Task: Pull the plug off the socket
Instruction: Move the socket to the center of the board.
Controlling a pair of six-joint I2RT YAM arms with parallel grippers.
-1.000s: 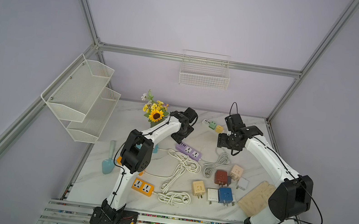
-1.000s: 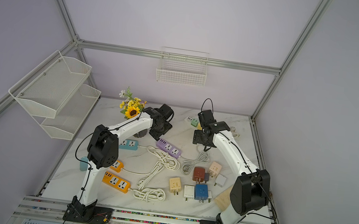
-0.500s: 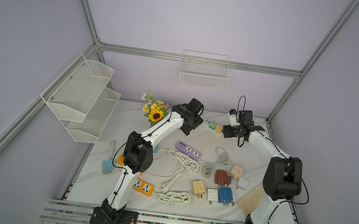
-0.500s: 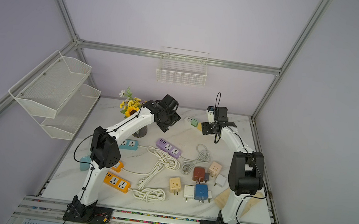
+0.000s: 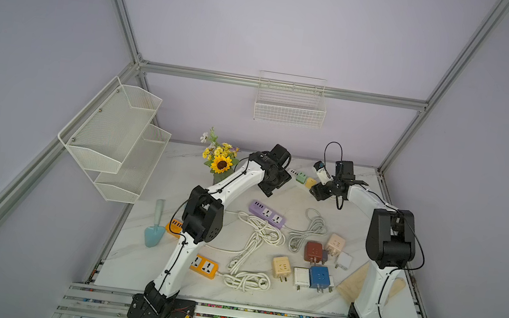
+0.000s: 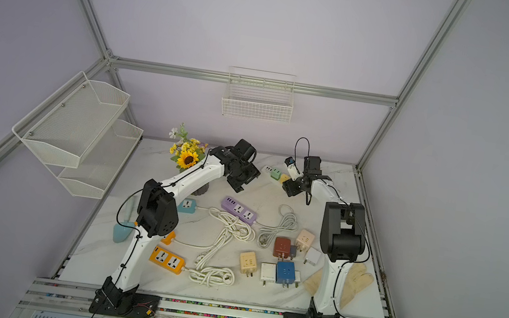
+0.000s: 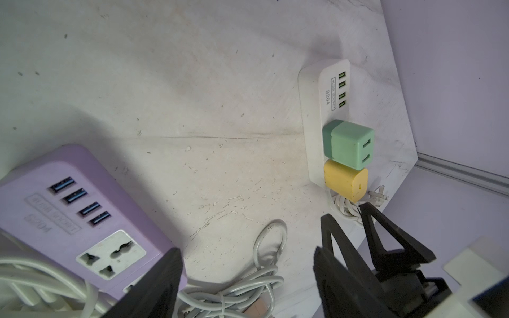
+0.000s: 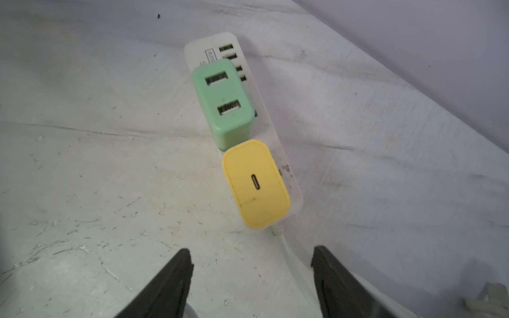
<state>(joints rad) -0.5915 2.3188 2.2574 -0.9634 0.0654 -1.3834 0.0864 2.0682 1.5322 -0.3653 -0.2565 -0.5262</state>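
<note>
Both arms have swung to the back corner, so my right gripper [image 8: 252, 256] and left gripper [image 7: 246, 253], jaws parted and empty, now face the yellow plug [image 8: 256, 184], which is seated in the white strip [image 7: 312, 115].

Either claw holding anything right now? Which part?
Nothing is held. The right claw is open, short of the yellow plug seated in the white socket strip. The left claw is open and empty too.

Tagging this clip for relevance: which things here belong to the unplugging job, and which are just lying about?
Job: white power strip, green plug, yellow plug, left gripper, right gripper.
Lying about: purple strip, orange strip, loose adapters, sunflowers, trowel, gloves.
</note>
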